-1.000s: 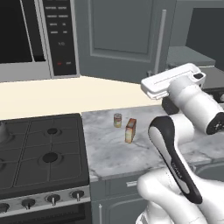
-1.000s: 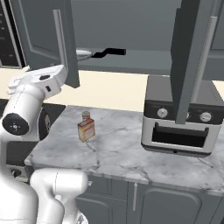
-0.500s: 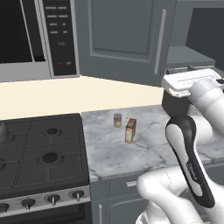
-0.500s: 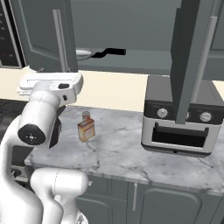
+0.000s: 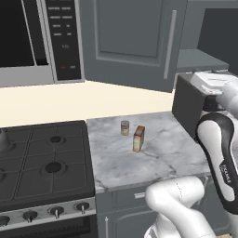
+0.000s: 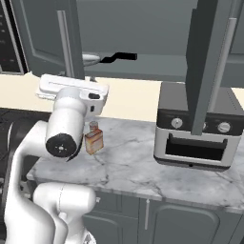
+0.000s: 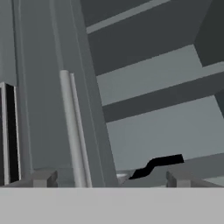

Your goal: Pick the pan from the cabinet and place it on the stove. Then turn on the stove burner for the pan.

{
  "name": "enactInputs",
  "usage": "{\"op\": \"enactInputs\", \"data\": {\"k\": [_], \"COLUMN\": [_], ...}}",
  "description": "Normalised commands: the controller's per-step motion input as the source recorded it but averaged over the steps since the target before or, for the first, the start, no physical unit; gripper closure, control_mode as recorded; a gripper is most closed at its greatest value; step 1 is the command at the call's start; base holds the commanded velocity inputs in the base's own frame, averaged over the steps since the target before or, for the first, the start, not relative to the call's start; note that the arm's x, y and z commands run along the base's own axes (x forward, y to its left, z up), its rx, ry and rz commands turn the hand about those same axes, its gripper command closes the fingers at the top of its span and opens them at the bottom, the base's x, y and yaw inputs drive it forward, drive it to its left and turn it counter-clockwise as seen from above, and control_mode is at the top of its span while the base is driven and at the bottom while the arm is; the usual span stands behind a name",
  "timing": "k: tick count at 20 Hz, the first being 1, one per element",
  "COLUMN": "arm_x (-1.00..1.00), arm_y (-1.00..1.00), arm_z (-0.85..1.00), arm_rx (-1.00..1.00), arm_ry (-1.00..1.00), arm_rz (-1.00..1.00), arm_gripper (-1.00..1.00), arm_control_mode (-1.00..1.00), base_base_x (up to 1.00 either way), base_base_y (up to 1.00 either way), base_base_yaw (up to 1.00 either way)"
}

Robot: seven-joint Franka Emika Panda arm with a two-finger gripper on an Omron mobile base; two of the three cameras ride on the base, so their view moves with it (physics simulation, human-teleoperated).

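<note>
Task stood at its opening stage — nothing had been moved to the stove (image 5: 42,162) yet. The cabinet (image 6: 143,57) was open, both doors swung out, and the pan (image 6: 93,59) sat on the grey inner shelf, its black handle pointing toward the right of the right base view. From the hand view the pan's handle (image 7: 157,165) showed dark against the shelf, just above and between the finger tips, with a sliver of the pan's rim beside it; the left door's long bar handle (image 7: 72,131) stood upright close by.

The gripper (image 7: 109,178) was spread wide and held nothing — its two tips sat well apart at the bottom of the hand view, aimed up at the shelf but not touching the pan. In the right base view the hand sat below the shelf's front edge.

Left to do, as judged: reach in, take the pan, carry it across to the cooktop, set it over the larger burner (image 5: 52,167), then turn the matching knob on the front strip (image 5: 46,214). The grates carried no pan.

Containers: the cabinet's lower shelf held the pan, as far as could be seen; the upper shelf looked bare. On the marble counter (image 5: 158,153) a small tin can (image 5: 124,128) and a small box (image 5: 138,138) stood near each other, apart from the stove. The toaster oven (image 6: 198,128) sat closed at the counter's right; its contents could not be told.
</note>
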Motion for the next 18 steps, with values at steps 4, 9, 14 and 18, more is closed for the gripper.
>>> {"op": "enactInputs", "data": {"k": [4, 9, 14, 18], "arm_x": [0.00, 0.13, 0.46, 0.24], "arm_y": [-0.35, -0.33, -0.17, -0.05], "arm_z": [0.05, 0.02, 0.00, -0.15], "arm_rx": [0.18, 0.16, 0.13, 0.10], "arm_ry": [0.17, 0.23, 0.28, 0.23], "arm_rz": [0.15, 0.20, 0.24, 0.15], "arm_gripper": [-1.00, -1.00, -1.00, -1.00], "arm_control_mode": [-1.00, -1.00, -1.00, -1.00], "base_base_x": [0.00, 0.00, 0.00, 0.00], "base_base_y": [0.00, 0.00, 0.00, 0.00], "base_base_yaw": [0.00, 0.00, 0.00, 0.00]}}
